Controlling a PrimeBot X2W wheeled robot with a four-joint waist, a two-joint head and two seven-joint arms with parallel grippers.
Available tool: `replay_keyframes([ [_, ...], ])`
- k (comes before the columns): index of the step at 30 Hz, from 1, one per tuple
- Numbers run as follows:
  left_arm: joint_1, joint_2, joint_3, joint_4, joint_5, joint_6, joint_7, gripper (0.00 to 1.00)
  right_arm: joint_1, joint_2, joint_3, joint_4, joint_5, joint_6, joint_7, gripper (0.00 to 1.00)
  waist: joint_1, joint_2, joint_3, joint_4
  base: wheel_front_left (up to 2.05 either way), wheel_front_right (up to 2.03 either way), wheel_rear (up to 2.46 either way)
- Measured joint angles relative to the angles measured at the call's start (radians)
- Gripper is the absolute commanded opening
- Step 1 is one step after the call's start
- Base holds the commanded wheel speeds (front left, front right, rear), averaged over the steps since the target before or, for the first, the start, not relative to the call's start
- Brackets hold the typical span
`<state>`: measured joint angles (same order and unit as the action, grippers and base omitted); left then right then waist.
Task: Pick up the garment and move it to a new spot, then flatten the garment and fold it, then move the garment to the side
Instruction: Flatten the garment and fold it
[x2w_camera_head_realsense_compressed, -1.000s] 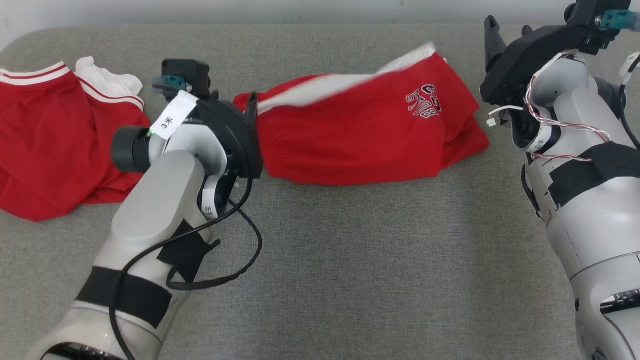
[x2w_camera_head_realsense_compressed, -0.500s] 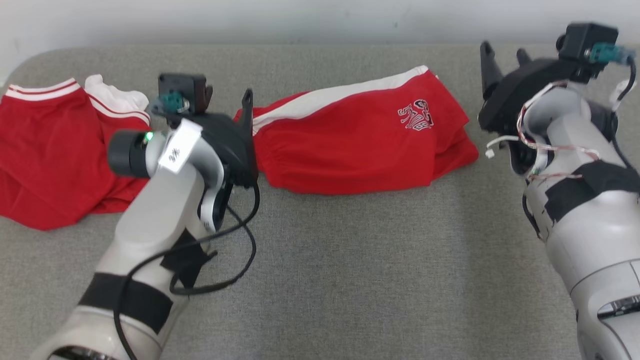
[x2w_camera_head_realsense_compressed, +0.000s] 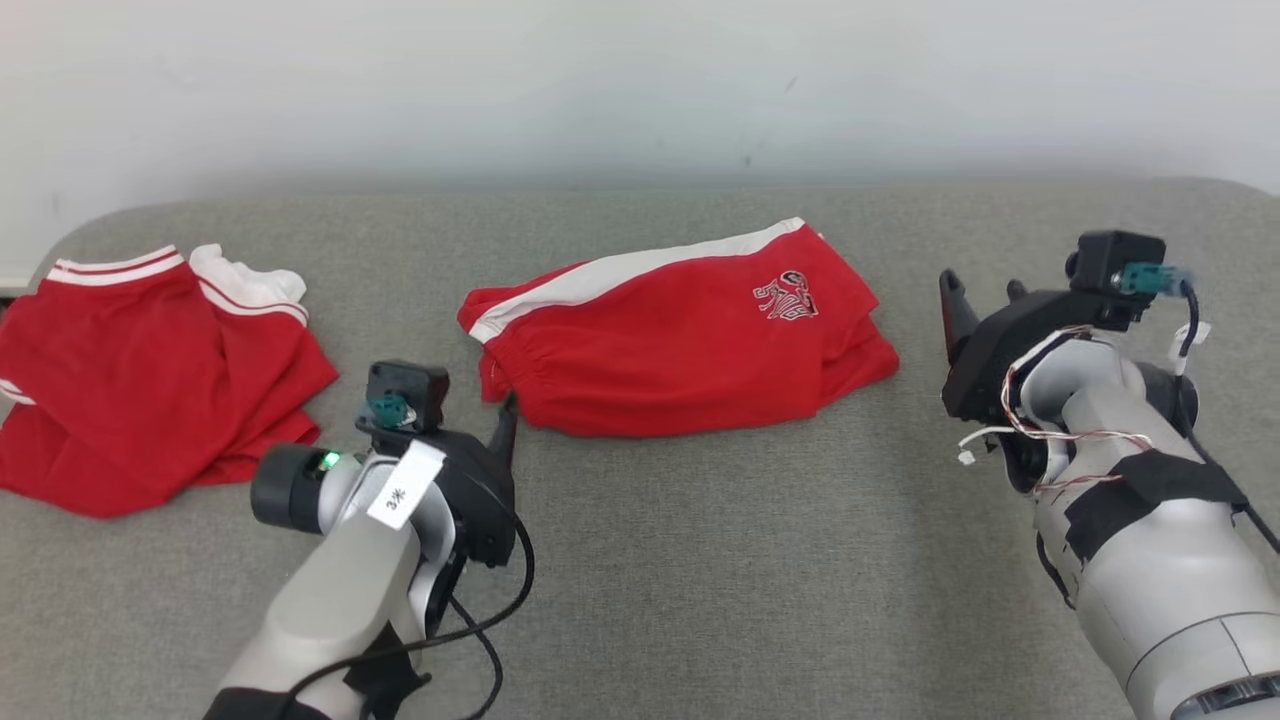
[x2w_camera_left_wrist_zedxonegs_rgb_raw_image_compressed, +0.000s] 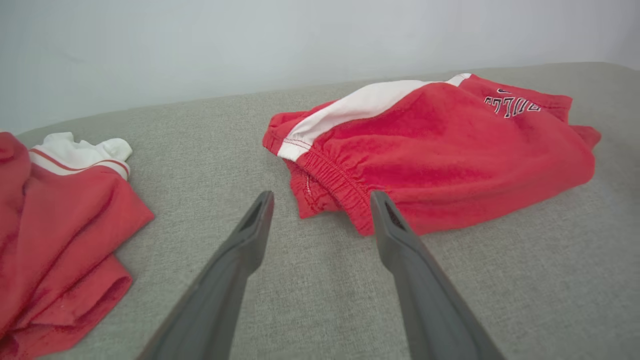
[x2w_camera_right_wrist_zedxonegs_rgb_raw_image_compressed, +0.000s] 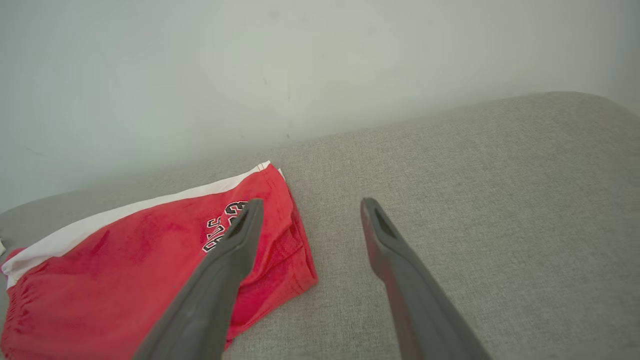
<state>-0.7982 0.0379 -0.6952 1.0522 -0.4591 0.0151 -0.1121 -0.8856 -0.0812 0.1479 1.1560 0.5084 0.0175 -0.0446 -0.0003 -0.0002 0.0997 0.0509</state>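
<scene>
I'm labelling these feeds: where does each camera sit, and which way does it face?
Head view: on the head, facing forward and down at the shorts on the cushion; left gripper and right gripper show.
Left wrist view: on that wrist, facing the shorts' waistband; the left fingers show.
Right wrist view: on that wrist, facing the shorts' logo end; the right fingers show.
All three share the shorts.

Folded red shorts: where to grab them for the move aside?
Grip the gathered elastic waistband at the left end of the red shorts, coming in low from the left with the open left claw: the layers bunch there into a thick edge facing it.
</scene>
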Motion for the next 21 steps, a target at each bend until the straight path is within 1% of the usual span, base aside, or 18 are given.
replay_keyframes([
  [3, 0.012, -0.003, -0.012, 0.001, 0.007, -0.008, 0.003, 1.00, 0.012, 0.001, 0.004, 0.003, 0.000, 0.000, -0.001, 1.00, 0.0001, 0.0001, 0.002, -0.010, 0.00, 0.00, 0.00],
  [10, 0.006, -0.002, -0.026, 0.002, 0.017, -0.003, 0.008, 1.00, 0.017, 0.005, 0.004, 0.007, 0.000, -0.001, -0.006, 1.00, 0.0002, 0.0001, 0.054, -0.011, 0.00, 0.00, 0.00],
  [18, -0.061, -0.003, -0.036, 0.006, 0.030, 0.008, 0.016, 1.00, -0.029, 0.009, -0.001, 0.005, 0.002, -0.010, -0.009, 1.00, 0.0004, 0.0002, 0.131, 0.002, 0.00, 0.00, 0.00],
  [21, -0.073, -0.003, -0.044, 0.009, 0.031, -0.001, 0.029, 1.00, -0.044, 0.010, -0.003, 0.008, 0.011, -0.013, -0.008, 1.00, 0.0004, 0.0002, 0.154, 0.012, 0.00, 0.00, 0.00],
])
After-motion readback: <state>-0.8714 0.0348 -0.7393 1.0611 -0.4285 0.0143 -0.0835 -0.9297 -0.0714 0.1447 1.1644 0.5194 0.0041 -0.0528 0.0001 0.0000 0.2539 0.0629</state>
